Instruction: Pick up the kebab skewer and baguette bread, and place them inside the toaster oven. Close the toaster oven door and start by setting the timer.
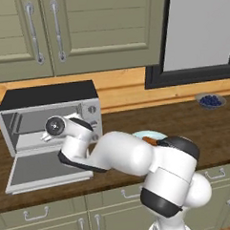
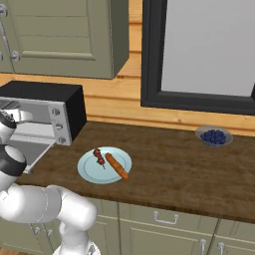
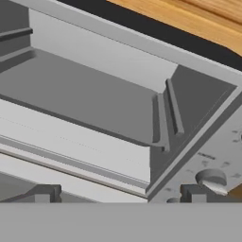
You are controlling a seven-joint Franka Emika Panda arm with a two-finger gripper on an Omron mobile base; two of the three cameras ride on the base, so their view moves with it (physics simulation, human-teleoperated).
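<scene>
While the hand (image 3: 118, 196) sits spread and empty at the toaster oven (image 1: 50, 122) mouth, upper left, the kebab skewer (image 2: 99, 157) looks light and thin; probably pinch its chunky middle.

toaster oven (image 1: 21, 105) on counter (image 1: 184, 123), toaster oven door (image 1: 38, 171) folded down

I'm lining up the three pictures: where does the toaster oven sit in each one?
Left base view: the toaster oven at middle left, door dropped open, partly behind the arm.
Right base view: at the left edge, left of the plate.
Hand view: its grey inside seen close up.
Shared landmark: its knob panel.
</scene>
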